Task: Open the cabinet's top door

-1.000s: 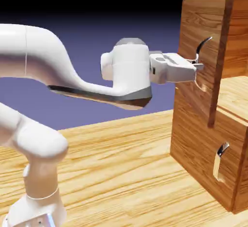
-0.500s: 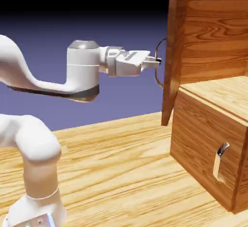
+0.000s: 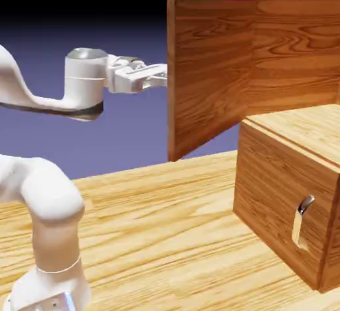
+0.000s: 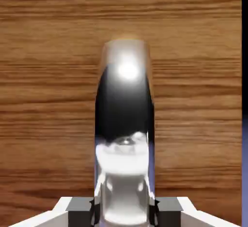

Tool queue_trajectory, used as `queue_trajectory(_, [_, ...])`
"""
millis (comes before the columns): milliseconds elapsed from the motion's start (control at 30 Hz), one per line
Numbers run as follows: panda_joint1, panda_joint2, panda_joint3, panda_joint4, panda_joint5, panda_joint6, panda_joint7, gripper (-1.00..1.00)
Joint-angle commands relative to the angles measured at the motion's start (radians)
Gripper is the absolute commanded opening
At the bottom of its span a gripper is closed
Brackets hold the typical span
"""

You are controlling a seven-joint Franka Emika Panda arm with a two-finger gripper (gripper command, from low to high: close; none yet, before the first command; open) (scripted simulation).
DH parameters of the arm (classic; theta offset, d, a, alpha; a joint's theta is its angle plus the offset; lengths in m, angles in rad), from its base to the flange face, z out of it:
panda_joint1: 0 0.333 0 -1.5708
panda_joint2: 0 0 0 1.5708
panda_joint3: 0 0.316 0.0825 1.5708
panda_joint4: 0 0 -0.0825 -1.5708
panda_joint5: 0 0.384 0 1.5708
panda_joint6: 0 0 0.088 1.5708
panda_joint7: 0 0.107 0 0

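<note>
The top door [image 3: 209, 70] of the cabinet [image 3: 292, 90] is swung wide open. It sticks out from the cabinet toward the robot, and we see its flat back side. Its free edge stands straight up and down, right at the tip of the end effector [image 3: 161, 76]. Its bottom edge slants up toward the cabinet and hangs in the air, well above the tabletop [image 3: 166, 230].

The white arm [image 3: 40, 97] reaches across, level, from the left. The end effector meets the door at that free edge, on the side we cannot see.

In the hand view, the big silver handle [image 4: 125, 138] fills the middle, shiny and curved, with wood grain behind it. The two grey fingertips [image 4: 80, 206] sit close on each side of the handle, so the end effector is closed on it.

The lower part of the cabinet sits on the tabletop, and its small silver handle [image 3: 304, 205] is on its shut panel [image 3: 272, 197]. Bare tabletop lies under the open door and the arm.
</note>
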Motion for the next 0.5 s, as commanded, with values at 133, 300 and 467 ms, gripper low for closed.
queue_trajectory(133, [-0.072,0.128,0.181,0.137,0.133,-0.204,0.035,-1.0])
queue_trajectory(300, [-0.189,0.27,0.363,0.304,0.223,-0.404,0.079,-1.0])
queue_trajectory(467, [-0.332,0.404,0.544,0.47,0.27,-0.585,0.127,-1.0])
